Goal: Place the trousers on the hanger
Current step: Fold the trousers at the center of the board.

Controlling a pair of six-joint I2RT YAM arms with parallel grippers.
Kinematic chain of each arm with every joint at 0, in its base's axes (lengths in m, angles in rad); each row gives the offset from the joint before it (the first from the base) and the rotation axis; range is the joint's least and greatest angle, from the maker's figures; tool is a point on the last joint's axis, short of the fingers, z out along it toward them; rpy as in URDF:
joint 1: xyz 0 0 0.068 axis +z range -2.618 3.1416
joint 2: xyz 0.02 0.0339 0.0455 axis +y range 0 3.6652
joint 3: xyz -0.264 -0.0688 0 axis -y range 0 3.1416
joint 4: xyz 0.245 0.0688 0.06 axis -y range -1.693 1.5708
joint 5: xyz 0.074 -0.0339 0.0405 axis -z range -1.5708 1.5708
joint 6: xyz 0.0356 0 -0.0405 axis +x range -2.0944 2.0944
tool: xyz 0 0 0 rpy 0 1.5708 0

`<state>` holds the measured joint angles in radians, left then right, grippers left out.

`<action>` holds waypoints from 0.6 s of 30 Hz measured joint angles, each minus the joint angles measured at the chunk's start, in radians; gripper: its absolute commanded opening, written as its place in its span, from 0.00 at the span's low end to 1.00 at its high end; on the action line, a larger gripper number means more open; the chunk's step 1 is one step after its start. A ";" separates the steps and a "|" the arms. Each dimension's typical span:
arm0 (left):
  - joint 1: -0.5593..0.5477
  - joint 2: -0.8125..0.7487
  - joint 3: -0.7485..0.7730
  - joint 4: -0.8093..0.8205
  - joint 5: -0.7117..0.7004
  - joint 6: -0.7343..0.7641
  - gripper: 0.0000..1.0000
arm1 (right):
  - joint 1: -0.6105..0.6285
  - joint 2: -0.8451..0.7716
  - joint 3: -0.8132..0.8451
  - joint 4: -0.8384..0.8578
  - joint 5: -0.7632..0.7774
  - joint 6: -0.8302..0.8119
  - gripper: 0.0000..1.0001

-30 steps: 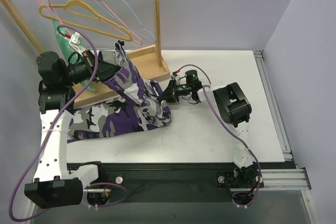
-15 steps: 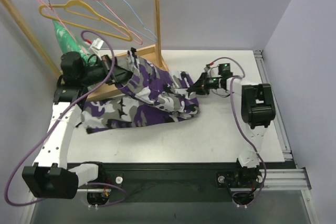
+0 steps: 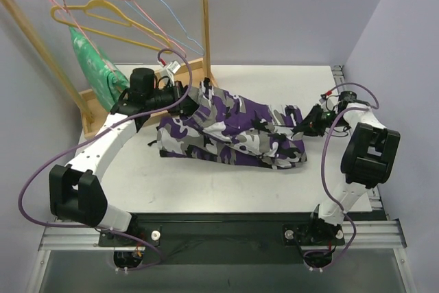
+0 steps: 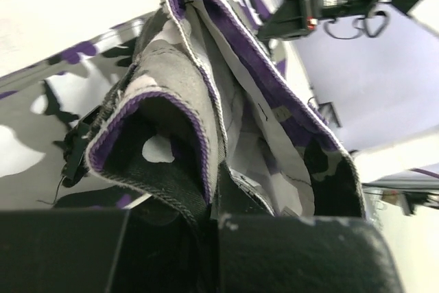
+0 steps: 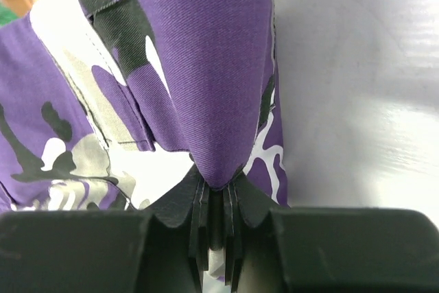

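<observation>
Trousers (image 3: 233,132) stretch between your left gripper (image 3: 186,94) and right gripper (image 3: 300,127), both pinching cloth edges that may slip before reaching the hanger (image 3: 110,20).

Pale lilac walls (image 3: 288,12) enclose a white table (image 3: 226,186) on 3 sides, with a wooden clothes rack (image 3: 203,25) standing at its far left corner.

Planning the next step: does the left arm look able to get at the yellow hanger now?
Probably yes: the hanger hangs near the left tool, nothing between them, though that tool is shut on the trousers.
</observation>
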<state>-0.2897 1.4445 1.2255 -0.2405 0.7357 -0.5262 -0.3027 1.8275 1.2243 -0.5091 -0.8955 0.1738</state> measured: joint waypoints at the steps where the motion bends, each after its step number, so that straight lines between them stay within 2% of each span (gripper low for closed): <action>1: 0.000 0.008 0.000 -0.006 -0.008 0.017 0.00 | 0.004 0.000 0.000 -0.008 0.012 -0.010 0.00; 3: 0.000 0.011 -0.019 -0.003 -0.033 0.053 0.00 | 0.013 0.000 0.000 -0.019 0.031 -0.024 0.02; 6: 0.001 0.005 -0.093 0.033 -0.077 0.088 0.00 | 0.015 0.000 0.000 -0.023 0.047 -0.043 0.17; 7: 0.002 0.003 -0.123 0.049 -0.091 0.093 0.00 | 0.015 0.000 0.000 -0.023 0.051 -0.047 0.31; 9: 0.006 0.003 -0.208 0.084 -0.130 0.098 0.00 | 0.015 0.000 -0.002 -0.022 0.055 -0.055 0.50; 11: 0.018 0.005 -0.279 0.103 -0.163 0.098 0.00 | 0.009 0.000 -0.006 -0.017 0.062 -0.067 0.84; 13: 0.031 0.017 -0.339 0.135 -0.192 0.095 0.00 | 0.003 0.000 -0.010 -0.011 0.061 -0.069 0.90; 18: 0.043 0.062 -0.396 0.203 -0.231 0.090 0.00 | 0.000 0.000 -0.024 0.010 0.054 -0.078 0.91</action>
<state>-0.2462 1.5063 0.8295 -0.0380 0.5049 -0.4366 -0.3027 1.8275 1.1999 -0.4992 -0.8417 0.0959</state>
